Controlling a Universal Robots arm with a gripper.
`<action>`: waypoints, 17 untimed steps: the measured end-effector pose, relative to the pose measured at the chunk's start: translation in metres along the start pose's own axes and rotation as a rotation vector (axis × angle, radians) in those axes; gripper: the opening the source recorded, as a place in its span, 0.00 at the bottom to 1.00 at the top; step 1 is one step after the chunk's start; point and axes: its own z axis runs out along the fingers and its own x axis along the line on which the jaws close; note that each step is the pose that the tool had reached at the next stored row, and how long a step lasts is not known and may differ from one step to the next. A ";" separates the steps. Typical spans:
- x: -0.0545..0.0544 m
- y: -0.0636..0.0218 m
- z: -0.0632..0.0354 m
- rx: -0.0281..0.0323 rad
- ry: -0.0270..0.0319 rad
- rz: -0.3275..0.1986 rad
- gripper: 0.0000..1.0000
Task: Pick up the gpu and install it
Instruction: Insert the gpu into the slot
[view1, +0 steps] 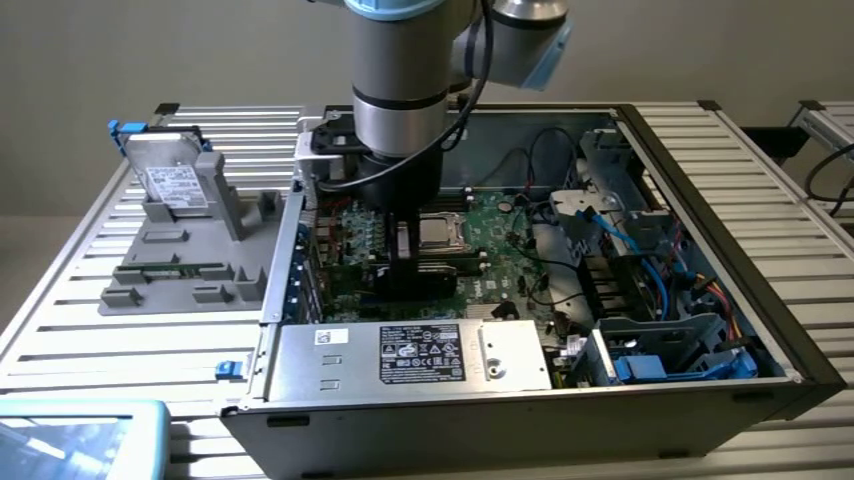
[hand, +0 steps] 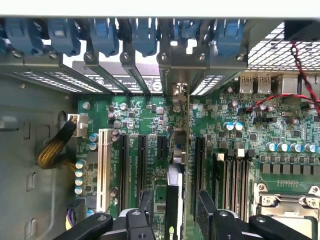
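One gpu (hand: 176, 165), one hard drive (view1: 170, 180), perhaps six blue latches (hand: 105, 35).

The gpu (hand: 179, 165) stands on edge in a motherboard slot, thin green board edge up, metal bracket end at the case wall, between the parted jaws.

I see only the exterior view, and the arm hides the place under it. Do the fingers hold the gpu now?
Observer: No. In the wrist view the fingers stand open, with a gap on each side of the gpu.
Operator: Where is the card then?
Observer: It stands on edge in a motherboard slot, its silver bracket at the rear wall.
Operator: Are the slots beside it occupied?
Observer: The white slot and the long black slot next to it are empty.
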 end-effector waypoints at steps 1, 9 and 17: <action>0.000 0.0003 -0.0045 -0.0001 0.0000 0.000 0.48; 0.001 0.0062 -0.0284 0.0000 -0.0095 0.006 0.48; 0.001 0.0093 -0.0334 -0.0002 -0.0104 0.009 0.48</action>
